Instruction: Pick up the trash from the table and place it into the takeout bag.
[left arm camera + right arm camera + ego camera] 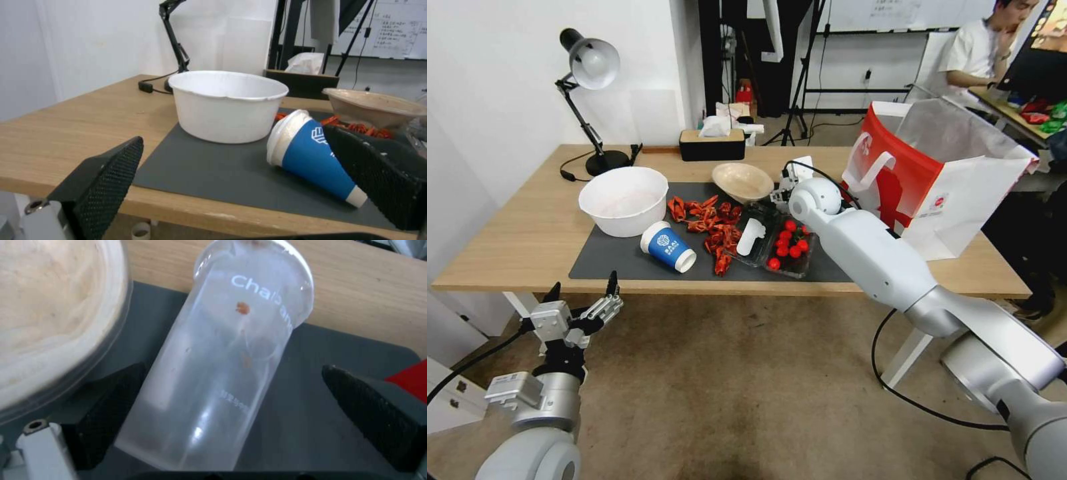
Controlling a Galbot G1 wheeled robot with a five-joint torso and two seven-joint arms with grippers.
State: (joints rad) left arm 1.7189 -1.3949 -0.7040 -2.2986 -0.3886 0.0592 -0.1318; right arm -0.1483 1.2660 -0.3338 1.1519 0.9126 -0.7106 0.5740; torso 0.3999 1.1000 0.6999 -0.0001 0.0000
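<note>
A white wall rises on the left behind the light-wood table (527, 227), which stands on white legs over a brown floor. At the table's far left corner a black desk lamp (590, 100) stands with its cord trailing across the wood. The left tool (582, 293) is held in front of the near edge of the table, above the height of its top, its fingers spread wide and holding nothing.

A dark grey mat (614, 257) covers the middle of the table. On its left end sits a white bowl (623, 200); just beside it a blue-and-white paper cup (668, 247) lies on its side. Next comes a scatter of red scraps (710, 223), then a clear tray with a pale lump (752, 235) and another of red cherry tomatoes (790, 245). Behind them a shallow beige bowl (742, 181) rests, and farther back a black tissue box (712, 143).

The right tool (231, 426) is over the mat beside the beige bowl, its fingers wide apart on either side of a clear plastic cup (222, 373) lying flat, not gripping it. The red-and-white takeout bag (940, 180) stands open at the table's right end.
</note>
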